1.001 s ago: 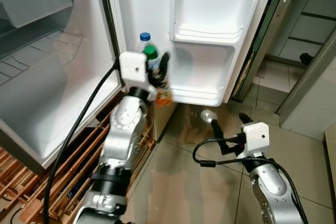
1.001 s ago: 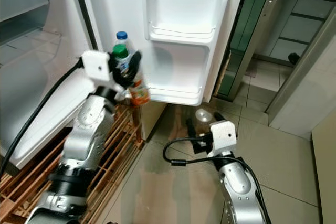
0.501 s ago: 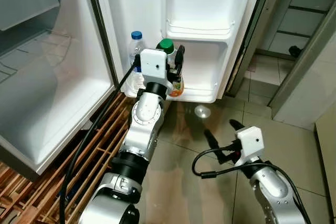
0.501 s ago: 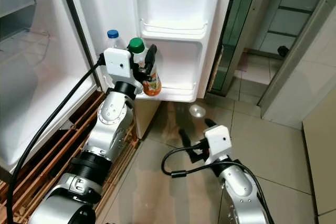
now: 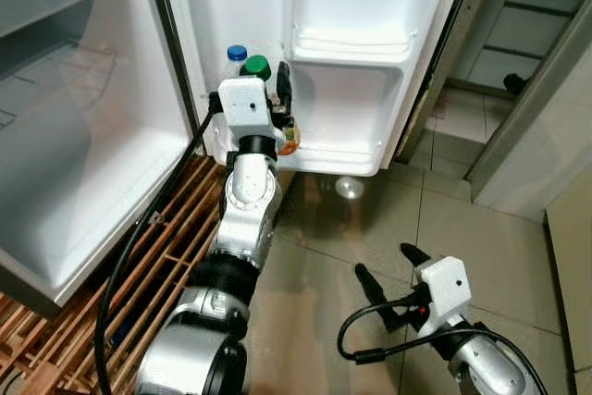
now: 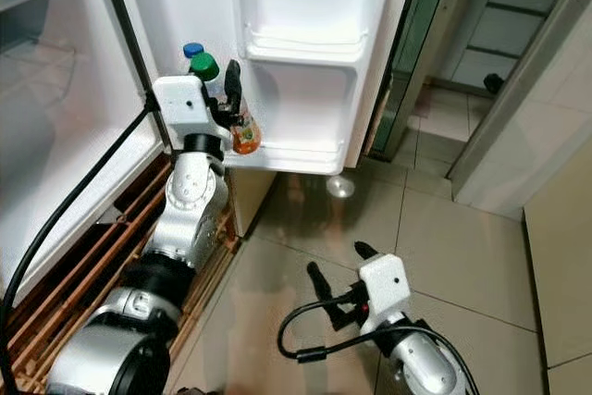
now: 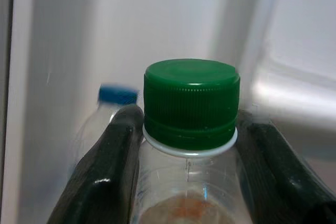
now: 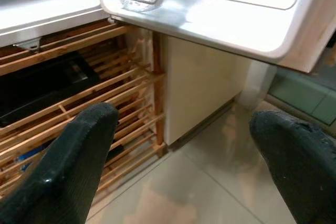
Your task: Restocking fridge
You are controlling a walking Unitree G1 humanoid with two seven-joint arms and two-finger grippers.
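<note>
Setting the juice bottle into the fridge door's bottom rack

At ten o'clock, a blue-capped bottle (image 5: 237, 55) stands in the door shelf (image 5: 333, 154); just beside it the left gripper (image 5: 271, 108) grasps the green-capped juice bottle (image 5: 256, 68) by its neck. Lower it straight, keep it upright, unclench once seated. At five o'clock the right gripper (image 5: 384, 277) hangs spread, empty.

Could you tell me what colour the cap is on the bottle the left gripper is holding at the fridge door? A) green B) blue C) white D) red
A: the left gripper has its fingers on either side of the neck of a bottle with a green cap; the blue-capped bottle stands behind it in the door shelf.
</note>
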